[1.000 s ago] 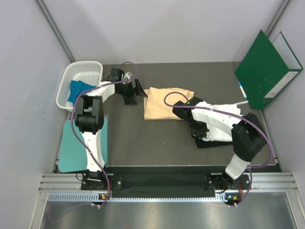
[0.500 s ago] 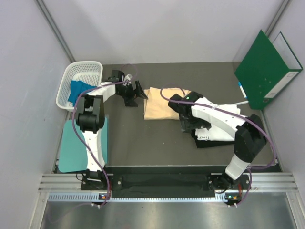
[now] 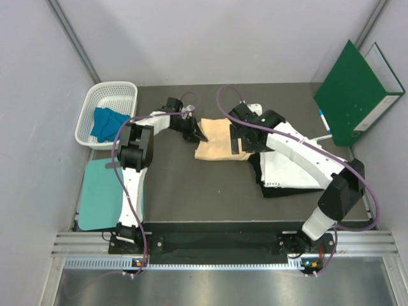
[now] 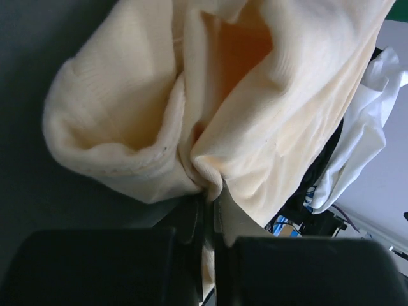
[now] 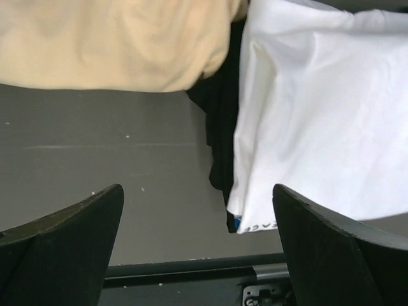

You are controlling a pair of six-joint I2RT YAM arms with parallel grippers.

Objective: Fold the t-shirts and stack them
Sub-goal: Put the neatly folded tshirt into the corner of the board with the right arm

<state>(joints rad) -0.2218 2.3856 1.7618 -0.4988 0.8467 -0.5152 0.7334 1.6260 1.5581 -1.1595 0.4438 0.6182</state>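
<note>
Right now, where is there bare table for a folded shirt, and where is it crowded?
Bare: the grey table front centre, between the flat teal sheet and the white cloth t-shirt. Crowded: around the pale peach cloth t-shirt.

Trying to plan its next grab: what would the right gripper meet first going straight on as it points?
Probably the bare grey table, beside the edge of the dark t-shirt. The right gripper is open; depth is unclear, so the t-shirt could come first.
</note>
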